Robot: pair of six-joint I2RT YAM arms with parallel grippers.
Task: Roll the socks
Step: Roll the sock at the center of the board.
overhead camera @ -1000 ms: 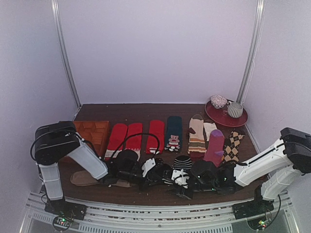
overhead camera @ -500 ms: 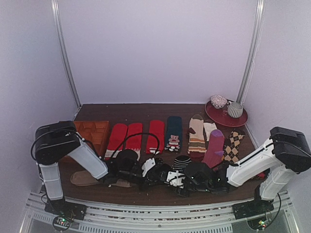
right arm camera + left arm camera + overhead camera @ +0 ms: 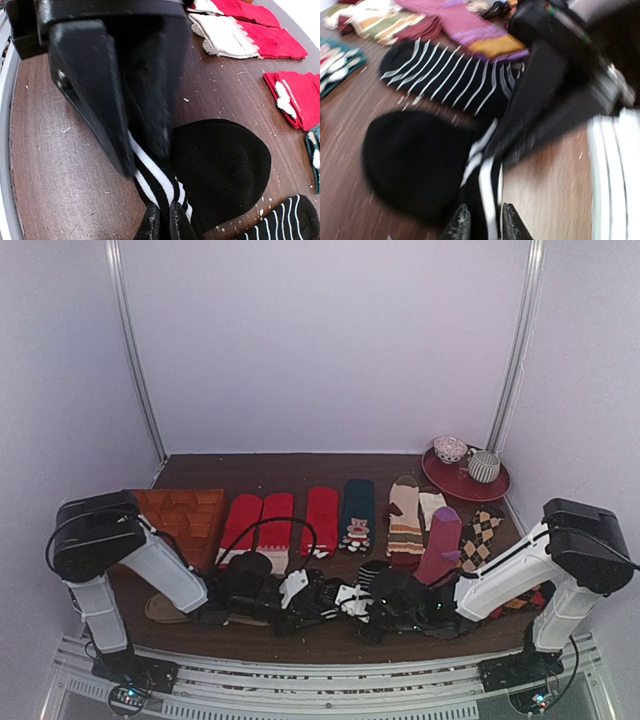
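Observation:
The mostly black sock [image 3: 415,160] lies on the wooden table, and its white-banded cuff [image 3: 160,180] is stretched between both grippers. My left gripper [image 3: 482,227] is shut on the cuff. My right gripper [image 3: 162,225] is shut on the same cuff from the opposite side. The thinly white-striped sock [image 3: 450,75] lies flat just beyond the black one, with a narrow gap between them, and also shows in the right wrist view [image 3: 290,220]. In the top view the grippers [image 3: 325,598] [image 3: 362,602] meet near the front edge, largely hiding the black sock; the striped sock [image 3: 372,568] peeks out behind them.
Behind lie red socks [image 3: 258,525], a teal sock [image 3: 358,510], a cream striped sock [image 3: 405,520], a magenta sock [image 3: 440,540] and an argyle sock [image 3: 480,540]. An orange tray [image 3: 190,515] stands at the left, a red plate [image 3: 465,485] with cups at the back right, and a tan sock [image 3: 165,608] at the front left.
Both grippers and the black sock held between them have shifted left along the front edge. The right arm has reached further left and the left arm has drawn back.

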